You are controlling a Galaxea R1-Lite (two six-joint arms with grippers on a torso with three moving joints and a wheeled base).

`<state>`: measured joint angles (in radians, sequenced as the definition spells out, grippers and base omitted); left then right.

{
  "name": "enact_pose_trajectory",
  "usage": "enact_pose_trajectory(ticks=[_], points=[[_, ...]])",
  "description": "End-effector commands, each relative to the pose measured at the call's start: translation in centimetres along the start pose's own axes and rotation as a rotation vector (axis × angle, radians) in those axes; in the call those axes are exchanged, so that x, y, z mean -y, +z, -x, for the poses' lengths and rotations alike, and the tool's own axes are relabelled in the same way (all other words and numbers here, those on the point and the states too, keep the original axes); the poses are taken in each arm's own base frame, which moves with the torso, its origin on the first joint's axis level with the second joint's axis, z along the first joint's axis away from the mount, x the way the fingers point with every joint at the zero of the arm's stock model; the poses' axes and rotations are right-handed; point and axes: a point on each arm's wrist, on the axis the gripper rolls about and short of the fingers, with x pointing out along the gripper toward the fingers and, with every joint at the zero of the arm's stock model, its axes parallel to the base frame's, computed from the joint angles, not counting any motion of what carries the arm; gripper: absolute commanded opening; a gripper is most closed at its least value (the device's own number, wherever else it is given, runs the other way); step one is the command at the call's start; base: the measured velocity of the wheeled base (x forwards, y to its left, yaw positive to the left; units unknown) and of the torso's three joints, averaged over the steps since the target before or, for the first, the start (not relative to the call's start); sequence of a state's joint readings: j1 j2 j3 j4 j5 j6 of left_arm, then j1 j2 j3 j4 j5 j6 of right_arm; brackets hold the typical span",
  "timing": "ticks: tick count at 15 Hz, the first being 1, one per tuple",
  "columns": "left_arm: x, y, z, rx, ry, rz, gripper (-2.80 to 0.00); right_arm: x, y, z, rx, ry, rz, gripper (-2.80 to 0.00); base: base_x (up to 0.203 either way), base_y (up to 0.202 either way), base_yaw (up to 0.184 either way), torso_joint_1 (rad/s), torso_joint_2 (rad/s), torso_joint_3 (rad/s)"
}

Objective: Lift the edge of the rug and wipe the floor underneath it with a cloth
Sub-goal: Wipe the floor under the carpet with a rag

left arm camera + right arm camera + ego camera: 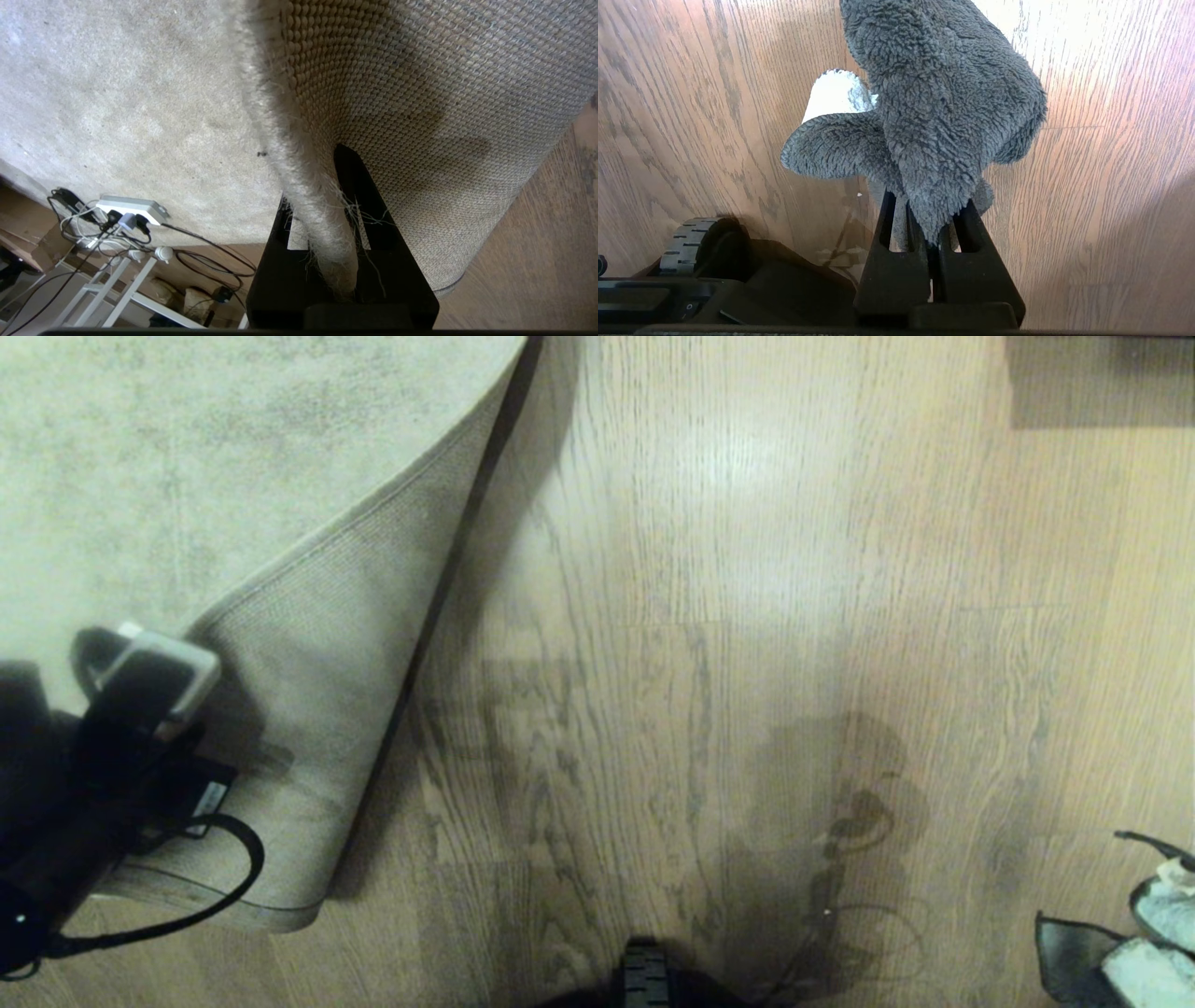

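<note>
Here we find no legible writing: the small white label [213,797] on the left arm is too small to read. The left end effector [327,205] is pinched on the rug edge [299,186], holding it raised so the tan woven backing [327,709] faces up over the floor [709,616]. The right end effector [931,233], fingers pressed together, clamps the cloth [943,112], which hangs above the floor beside the robot's wheel [689,245].
</note>
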<state>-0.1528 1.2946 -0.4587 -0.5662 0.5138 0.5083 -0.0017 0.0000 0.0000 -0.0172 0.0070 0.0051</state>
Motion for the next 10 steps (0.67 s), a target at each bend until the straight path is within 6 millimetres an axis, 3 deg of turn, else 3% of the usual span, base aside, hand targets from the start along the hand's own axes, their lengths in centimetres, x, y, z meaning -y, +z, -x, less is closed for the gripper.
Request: enact_pose_trajectory(ticks=[1, 7, 10], points=[[0.1, 0.0, -0.2, -0.005, 0.002, -0.004, -2.80, 0.0, 0.0, 0.0, -0.001, 0.000, 0.008, -2.80, 0.000, 0.000, 0.000, 0.000, 0.00, 0.000], [0.1, 0.1, -0.2, -0.003, 0.003, -0.005, -2.80, 0.0, 0.3, -0.4, -0.038, 0.014, 0.076, -2.80, 0.000, 0.000, 0.000, 0.000, 0.00, 0.000], [0.2, 0.0, -0.2, -0.007, -0.001, -0.010, -2.80, -0.3, 3.6, -1.9, -0.125, 0.143, 0.053, -2.80, 0.000, 0.000, 0.000, 0.000, 0.00, 0.000]])
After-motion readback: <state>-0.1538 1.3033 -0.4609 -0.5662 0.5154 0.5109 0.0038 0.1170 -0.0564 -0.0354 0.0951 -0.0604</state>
